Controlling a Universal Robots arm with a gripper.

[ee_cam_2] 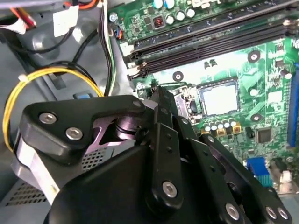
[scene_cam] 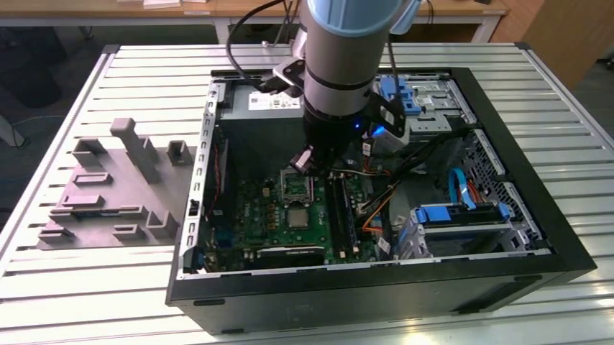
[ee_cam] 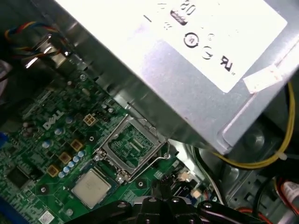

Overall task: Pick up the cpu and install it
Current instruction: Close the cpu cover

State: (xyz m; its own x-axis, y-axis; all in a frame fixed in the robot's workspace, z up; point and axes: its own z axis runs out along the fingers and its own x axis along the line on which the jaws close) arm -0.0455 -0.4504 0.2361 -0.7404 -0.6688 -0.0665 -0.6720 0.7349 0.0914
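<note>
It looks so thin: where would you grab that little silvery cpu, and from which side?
Probably by two opposite edges of the cpu, coming straight down from above: it lies flat and face-up on the green board, so only its thin rim offers a hold.

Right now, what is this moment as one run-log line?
pincer: near socket | cpu: flat in socket, not held

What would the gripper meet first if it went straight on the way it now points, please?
Most likely the silver rectangular open metal frame of the socket on the large green circuit board; the gripper hangs about over it, with the small silvery-beige square cpu lying apart. Depth is unclear.
</note>
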